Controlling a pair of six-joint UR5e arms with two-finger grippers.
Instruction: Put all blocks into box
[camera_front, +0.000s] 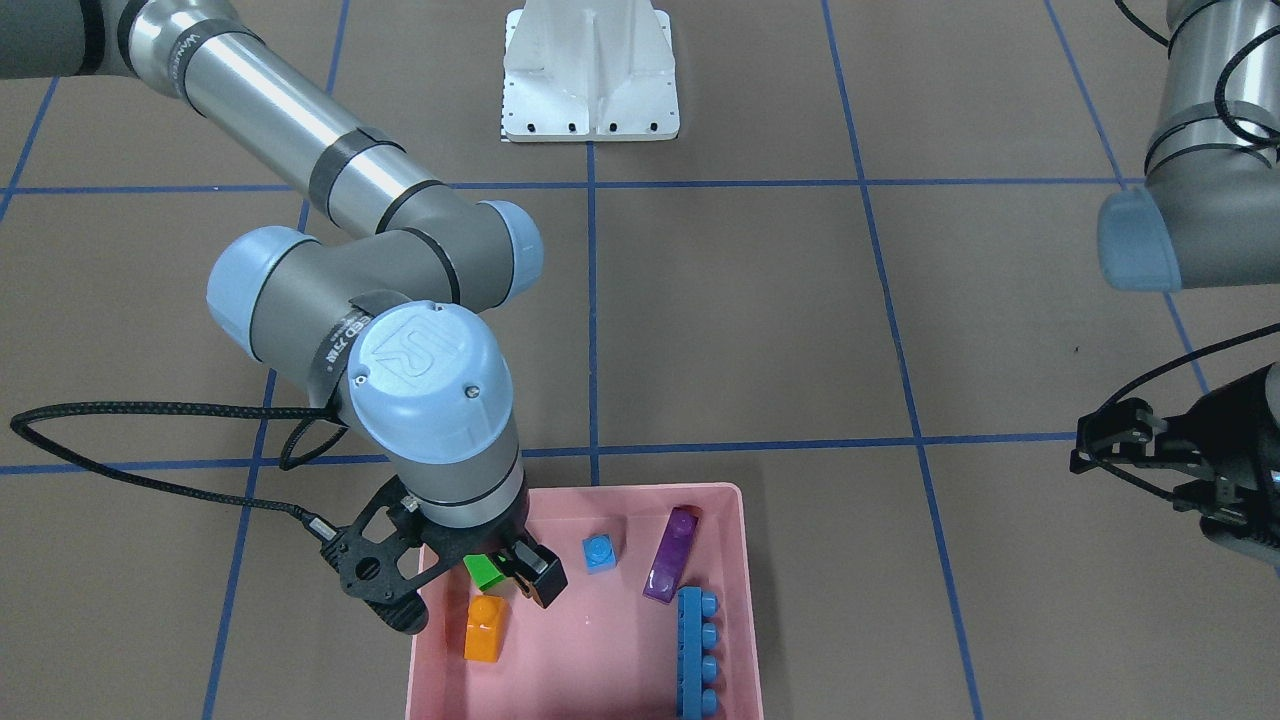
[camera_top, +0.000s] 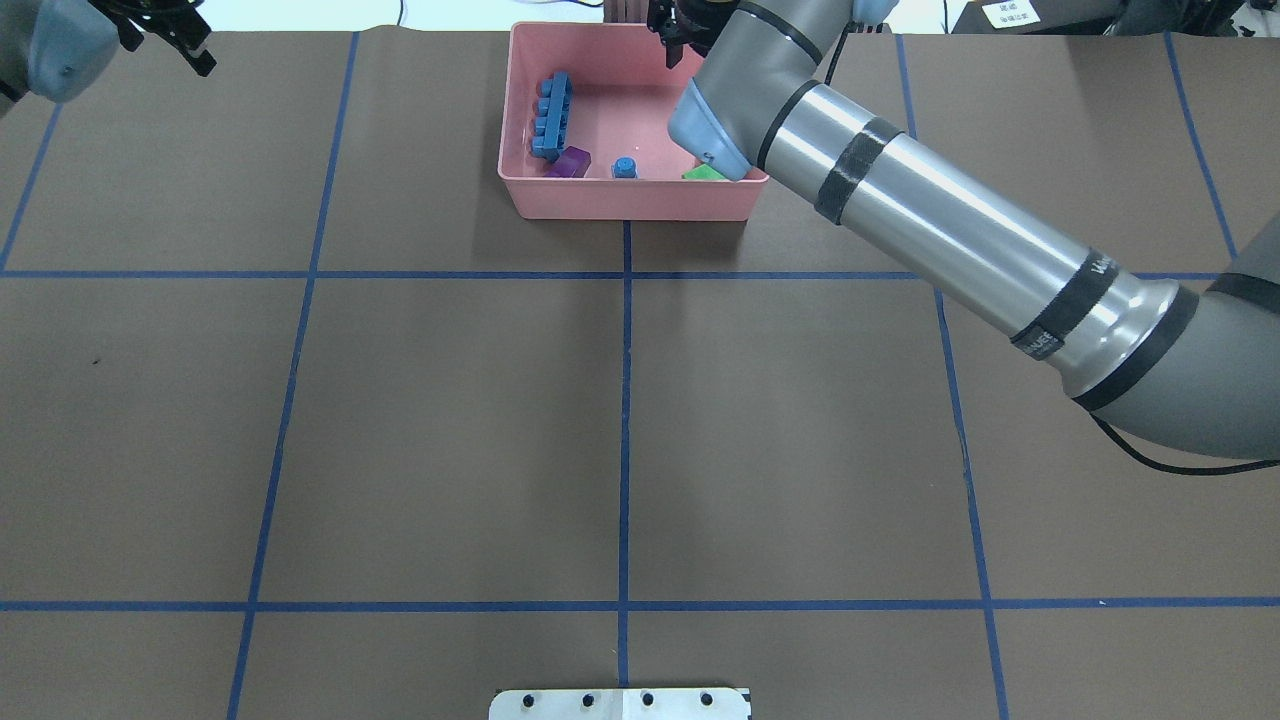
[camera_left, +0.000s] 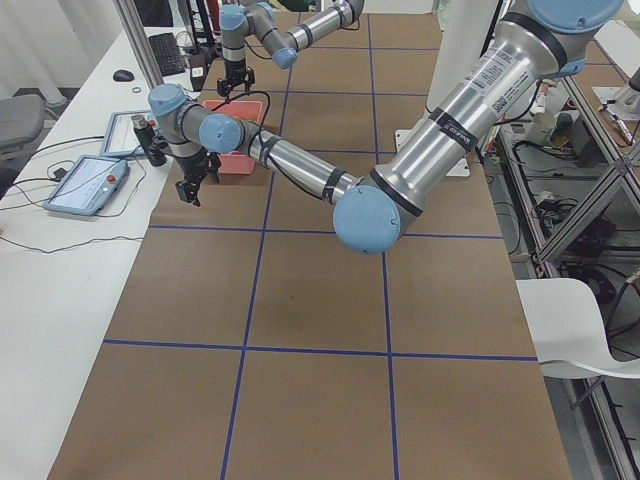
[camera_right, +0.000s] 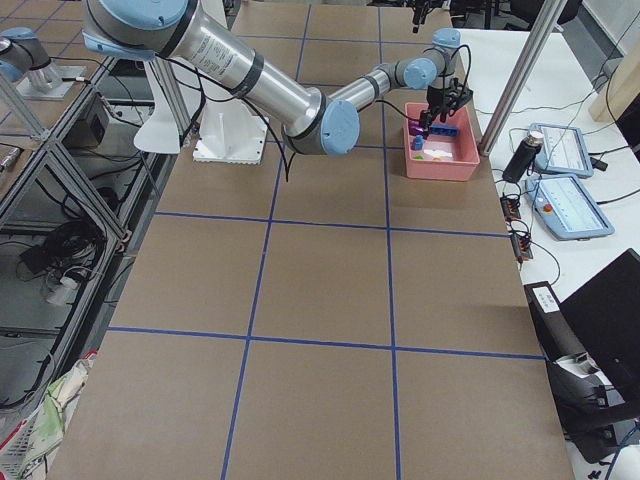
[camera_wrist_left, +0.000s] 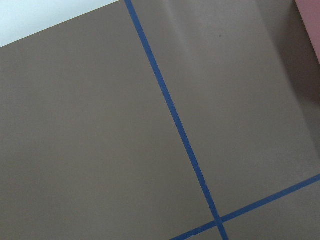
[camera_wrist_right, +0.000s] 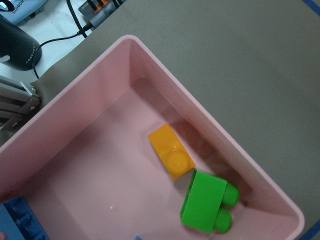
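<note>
The right fingers (camera_front: 543, 578) are hanging spread wide over one corner of the box (camera_front: 640, 489) and are gripping nothing. The green block (camera_front: 483, 570) is lying free on the box floor directly under the gap between them. The right wrist view is showing it tipped on its side with its studs pointing sideways, and no fingertip is touching it. The orange block (camera_front: 485, 628) is resting close against the green one, also just beneath the fingers.

The tiny blue block (camera_front: 600, 552) is sitting near the inward fingertip, toward the middle of the box. The purple block (camera_front: 672, 556) is lying farther from the fingers, beyond the tiny blue one. The long blue block (camera_front: 697, 650) is lying along the wall opposite the fingers.

The left fingers (camera_front: 1108, 428) are hovering well apart from the box over the bare brown surface (camera_front: 750, 330). They are looking parted and are carrying nothing, and no block is lying anywhere near them.

Since all five blocks are lying inside the box, the placing part of the task is looking finished. What is probably remaining is only for the right fingers to be lifting straight up and clear of the box walls, without nudging the green or orange block below them.
</note>
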